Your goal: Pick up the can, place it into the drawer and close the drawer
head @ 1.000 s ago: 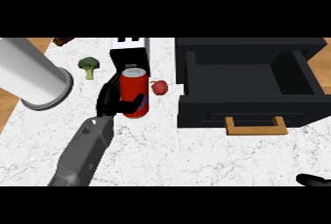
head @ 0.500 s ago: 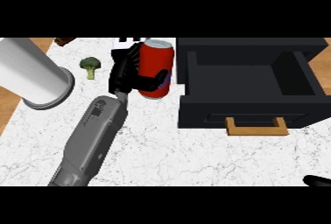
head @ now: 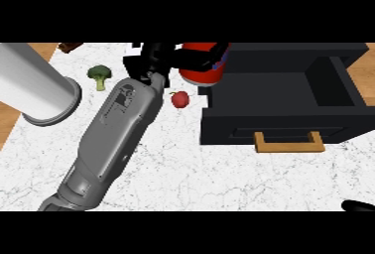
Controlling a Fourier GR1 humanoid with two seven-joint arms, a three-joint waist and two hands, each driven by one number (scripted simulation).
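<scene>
counter point(head: 219, 183): white marble, smooth | can point(head: 199, 77): glossy red | drawer point(head: 278, 126): matt black | handle point(head: 289, 148): wood

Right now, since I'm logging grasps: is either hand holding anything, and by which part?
The left hand holds the red cylindrical can, its fingers curled round its side. Of the right hand too little shows.

The red cylindrical metal can point(head: 199, 75) sits in the curled fingers of the black left hand point(head: 162, 58), above the left edge of the black box-shaped drawer point(head: 271, 126). The drawer stands pulled open, with its tan wooden handle point(head: 289, 143) on the near front.
</scene>
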